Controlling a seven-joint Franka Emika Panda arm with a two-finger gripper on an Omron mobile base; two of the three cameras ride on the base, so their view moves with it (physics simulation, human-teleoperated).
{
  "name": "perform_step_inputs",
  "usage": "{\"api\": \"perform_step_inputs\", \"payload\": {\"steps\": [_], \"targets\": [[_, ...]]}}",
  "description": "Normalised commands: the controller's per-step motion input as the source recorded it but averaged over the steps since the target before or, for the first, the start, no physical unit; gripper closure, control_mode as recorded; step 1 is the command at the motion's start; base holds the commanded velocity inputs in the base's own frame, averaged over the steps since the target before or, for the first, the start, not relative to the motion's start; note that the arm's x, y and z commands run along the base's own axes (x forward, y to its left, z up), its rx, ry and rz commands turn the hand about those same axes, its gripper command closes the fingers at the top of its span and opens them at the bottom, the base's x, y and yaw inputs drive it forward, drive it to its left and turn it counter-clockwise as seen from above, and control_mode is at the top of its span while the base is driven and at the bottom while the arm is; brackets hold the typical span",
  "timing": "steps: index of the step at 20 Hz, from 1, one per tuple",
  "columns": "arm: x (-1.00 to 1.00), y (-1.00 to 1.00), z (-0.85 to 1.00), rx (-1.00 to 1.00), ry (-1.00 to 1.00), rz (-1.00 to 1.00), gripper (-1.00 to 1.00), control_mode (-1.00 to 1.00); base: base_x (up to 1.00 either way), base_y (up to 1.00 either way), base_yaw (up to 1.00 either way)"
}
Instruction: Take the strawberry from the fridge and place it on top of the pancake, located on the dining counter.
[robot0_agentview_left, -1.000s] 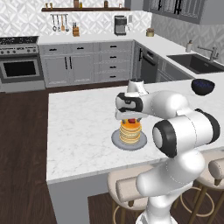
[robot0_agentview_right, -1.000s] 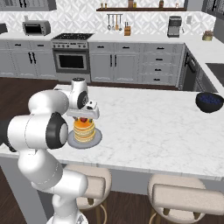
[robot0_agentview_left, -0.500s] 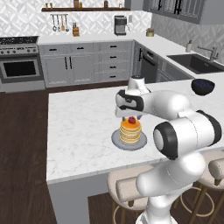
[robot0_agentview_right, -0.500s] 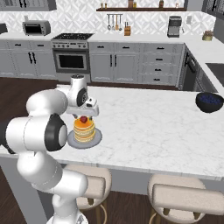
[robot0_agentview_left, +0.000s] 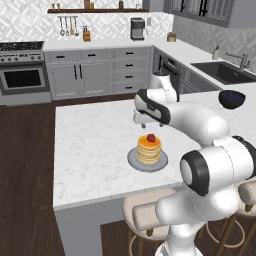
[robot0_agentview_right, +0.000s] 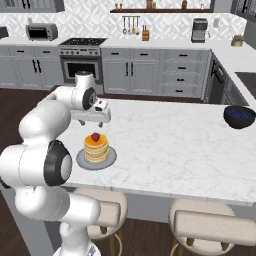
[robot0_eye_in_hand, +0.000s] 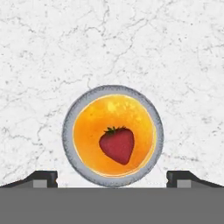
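White marble surface (robot0_agentview_left: 90, 150) spreads under us, the dining island with stools tucked beneath its near edge. Reading the left base view from left to right, we find bare marble, then the grey plate (robot0_agentview_left: 134, 161) with one pancake (robot0_agentview_left: 149, 149) stack on it, then our own arm sweeping in from the right, and far off to the right one dark bowl (robot0_agentview_left: 232, 98). One strawberry (robot0_agentview_left: 150, 137) sits on top of the stack, and in the hand view it lies a little off the stack's middle, tip pointing down-right, leaves up-left (robot0_eye_in_hand: 117, 144). Our fingers (robot0_eye_in_hand: 112, 178) hang above it, spread wide with one tip (robot0_eye_in_hand: 43, 178) showing to each side of the plate, touching nothing; the berry lies straight below, between them. We judge the placing done, so the next move turns only on pulling straight up and away from the berry without brushing it. We count one berry, one stack, one plate, one bowl, two stools (robot0_agentview_right: 215, 227) in the right base view.
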Motion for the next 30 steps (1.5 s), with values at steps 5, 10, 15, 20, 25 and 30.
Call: {"api": "perform_step_inputs", "payload": {"steps": [5,10,15,20,25,30], "targets": [[-1.00,0.30,0.66,0.00,-0.05,0.01,-1.00,-1.00,0.00,0.00,0.00],[-1.00,0.48,0.03,0.02,-0.06,0.00,-1.00,-1.00,0.00,0.00,0.00],[-1.00,0.50,-0.28,0.00,-0.10,-0.07,-1.00,-1.00,0.00,0.00,0.00],[-1.00,0.54,-0.45,-0.06,-0.14,-0.27,-1.00,-1.00,0.00,0.00,0.00],[-0.34,0.73,-0.33,-0.05,0.00,-0.13,-1.00,-1.00,0.00,0.00,0.00],[0.11,0.95,-0.04,-0.20,0.01,-0.06,-1.00,-1.00,0.00,0.00,0.00]]}}
